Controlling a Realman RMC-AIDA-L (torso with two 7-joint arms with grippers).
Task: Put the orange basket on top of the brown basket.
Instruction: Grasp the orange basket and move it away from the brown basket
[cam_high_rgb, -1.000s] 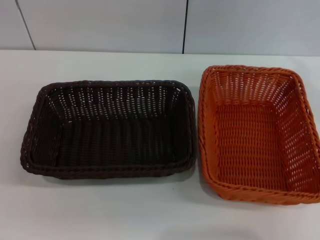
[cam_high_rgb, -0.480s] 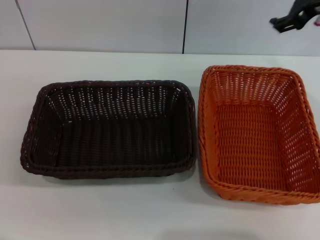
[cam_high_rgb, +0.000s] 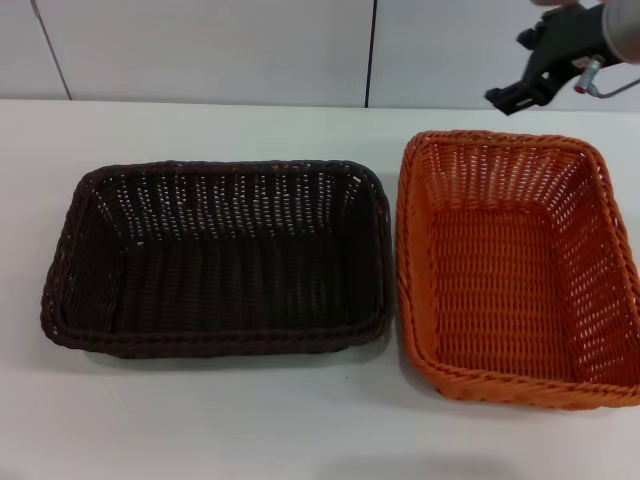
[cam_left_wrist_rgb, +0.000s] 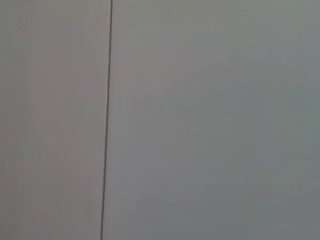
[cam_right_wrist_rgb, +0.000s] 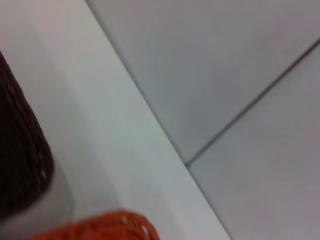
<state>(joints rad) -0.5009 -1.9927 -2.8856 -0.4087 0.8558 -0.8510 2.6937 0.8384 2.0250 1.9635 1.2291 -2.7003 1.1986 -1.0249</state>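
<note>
The bright orange woven rectangular basket (cam_high_rgb: 512, 262) sits empty beside the dark brown woven basket (cam_high_rgb: 218, 256); only the head view shows the right gripper (cam_high_rgb: 520, 92), open and empty

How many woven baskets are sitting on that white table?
2. The very dark brown rectangular woven basket lies on the robot's left side of the white table; the bright orange rectangular woven basket lies beside it on the right. Both look empty, and nothing seems hidden.

orange basket (cam_high_rgb: 515, 265): bright orange open weave | brown basket (cam_high_rgb: 215, 258): near-black brown weave | table (cam_high_rgb: 200, 130): white
</note>
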